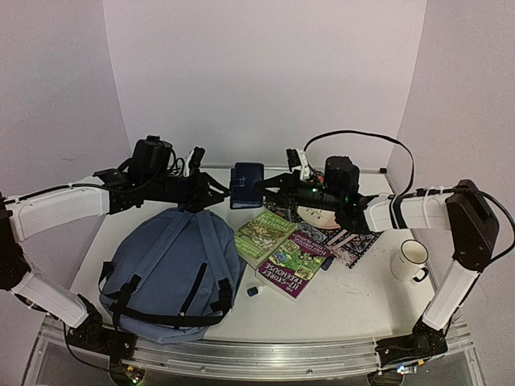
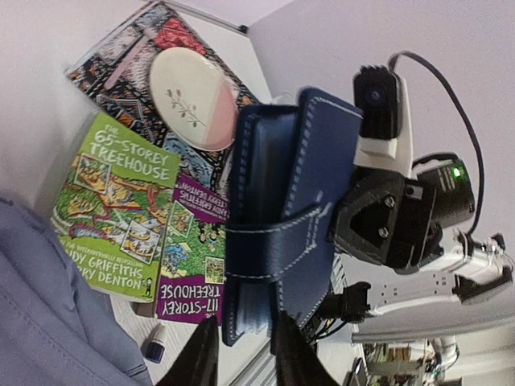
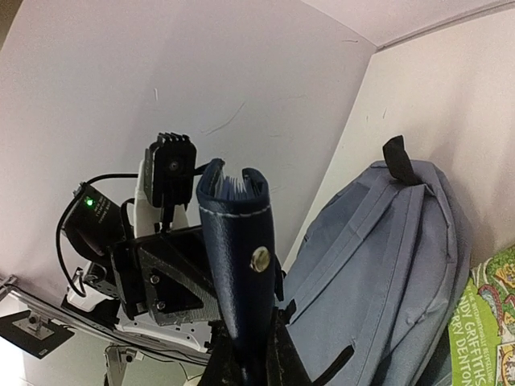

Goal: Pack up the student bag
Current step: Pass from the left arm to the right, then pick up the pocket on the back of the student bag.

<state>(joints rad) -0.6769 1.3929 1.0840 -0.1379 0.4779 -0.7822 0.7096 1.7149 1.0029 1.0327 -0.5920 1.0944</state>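
Backpack (image 1: 165, 269), grey-blue, lies flat on the left half of the table (image 1: 362, 310), straps up, black handle toward the far wall. Dark blue stitched case (image 1: 245, 185) hangs in the air just beyond its top end, between 2 grippers: right gripper (image 3: 245, 358) pinches the case's edge, while left gripper (image 2: 245, 358) has fingers (image 2: 197, 360) flanking the opposite edge, contact impossible to tell. Green book (image 1: 264, 233) and purple book (image 1: 295, 264) lie overlapping just right of the bag.
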